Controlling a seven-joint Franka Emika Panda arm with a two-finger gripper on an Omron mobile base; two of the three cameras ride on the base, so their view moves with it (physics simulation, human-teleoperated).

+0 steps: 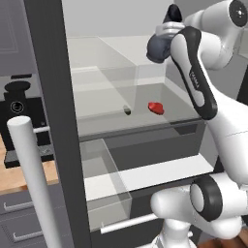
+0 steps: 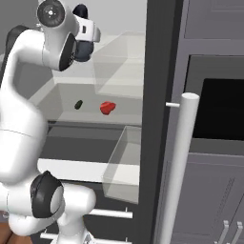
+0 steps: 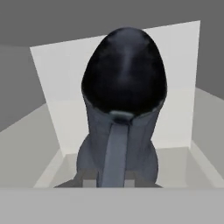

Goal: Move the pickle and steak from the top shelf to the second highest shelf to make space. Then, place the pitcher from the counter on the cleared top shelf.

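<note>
My gripper [image 1: 165, 31] [image 2: 88, 29] [image 3: 109, 181] is shut on the dark blue-grey pitcher [image 1: 158, 48] [image 2: 82, 50] [image 3: 122, 109], held upright in front of the open fridge, near the middle of its width, not yet over the pale top shelf [image 1: 104, 55] [image 2: 119, 52]. In the hand view the pitcher's handle faces me, with the fridge's white back wall behind it. On the glass shelf one level down lie the small olive pickle [image 1: 127, 110] [image 2: 78, 104] and, to its right, the red steak [image 1: 155, 107] [image 2: 107, 107], a short gap apart.
The dark fridge door edge [image 1: 53, 121] [image 2: 157, 119] and its white bar handle [image 1: 34, 184] [image 2: 178, 167] stand close by. A black coffee machine [image 1: 19, 111] sits on the tan counter [image 1: 14, 179]. Clear drawer bins [image 1: 106, 184] [image 2: 121, 167] lie below. An oven front [image 2: 224, 114] is at right.
</note>
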